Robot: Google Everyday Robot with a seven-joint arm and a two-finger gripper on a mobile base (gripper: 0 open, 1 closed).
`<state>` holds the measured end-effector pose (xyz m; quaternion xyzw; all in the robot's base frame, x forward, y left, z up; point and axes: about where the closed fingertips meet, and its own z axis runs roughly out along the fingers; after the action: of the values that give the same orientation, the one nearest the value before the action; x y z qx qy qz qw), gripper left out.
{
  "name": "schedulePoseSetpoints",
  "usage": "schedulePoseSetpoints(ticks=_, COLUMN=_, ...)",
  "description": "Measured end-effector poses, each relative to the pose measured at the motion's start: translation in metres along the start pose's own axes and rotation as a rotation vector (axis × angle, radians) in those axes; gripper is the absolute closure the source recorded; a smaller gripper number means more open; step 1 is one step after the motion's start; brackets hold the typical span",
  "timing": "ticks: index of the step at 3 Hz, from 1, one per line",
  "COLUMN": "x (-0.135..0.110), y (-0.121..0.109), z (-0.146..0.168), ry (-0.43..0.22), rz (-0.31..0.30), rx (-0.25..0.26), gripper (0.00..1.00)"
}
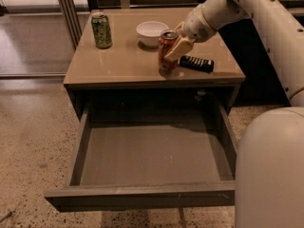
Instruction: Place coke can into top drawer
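Note:
The coke can [166,51], red-orange with a silver top, is held just above the tan cabinet top [123,63] near its front right. My gripper [173,46] reaches in from the upper right and is shut on the coke can. One tan finger [180,46] lies across the can's right side; the other is hidden behind it. The can's base is just off the tabletop. The top drawer [147,153] is pulled wide open below, and its grey floor holds nothing.
A green patterned can [101,30] stands at the back left of the cabinet top. A white bowl [151,32] sits behind the coke can. A black remote [196,63] lies just right of it. My robot's white body [270,170] fills the lower right.

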<state>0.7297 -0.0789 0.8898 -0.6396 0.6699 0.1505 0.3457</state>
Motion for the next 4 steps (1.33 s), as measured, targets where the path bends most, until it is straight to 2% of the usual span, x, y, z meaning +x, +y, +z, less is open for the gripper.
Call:
schedulePoseSetpoints(ticks=1, x=-0.004, y=0.035, z=-0.019, ry=-0.019, rz=-0.028, rx=-0.005, gripper=1.00)
schedulePoseSetpoints(ticks=2, x=-0.010, y=0.078, z=-0.042, ry=-0.045, rz=-0.006, rx=0.014, gripper=1.00)
schedulePoseSetpoints(ticks=3, x=-0.011, y=0.137, z=-0.049, ry=-0.057, rz=0.070, rx=-0.044, gripper=1.00)
schedulePoseSetpoints(ticks=4, x=-0.002, y=0.150, z=-0.037, ry=-0.042, rz=0.082, rx=-0.078, gripper=1.00)
